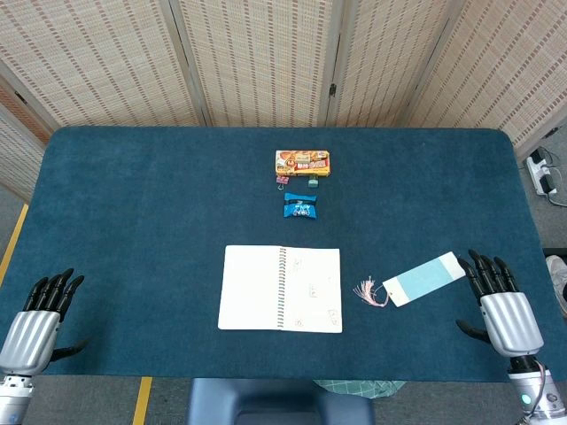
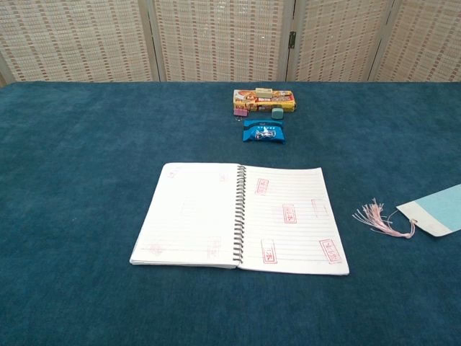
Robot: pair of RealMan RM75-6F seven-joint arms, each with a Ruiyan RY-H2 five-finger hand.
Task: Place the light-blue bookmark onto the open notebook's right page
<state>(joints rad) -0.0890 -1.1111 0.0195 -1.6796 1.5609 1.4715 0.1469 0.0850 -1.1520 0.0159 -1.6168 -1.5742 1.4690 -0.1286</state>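
Right hand [image 1: 505,305] is hovering open, fingertips just beside the bookmark [image 1: 427,277], ready to take it; the notebook [image 1: 281,289] is lying further inward, left hand [image 1: 40,314] idling open.

Light-blue bookmark [image 1: 425,278] with pink tassel lies flat on bench [image 1: 133,221], tilted, just right of open spiral notebook [image 1: 281,301]. Notebook's right page [image 1: 313,290] lined, red stamps.
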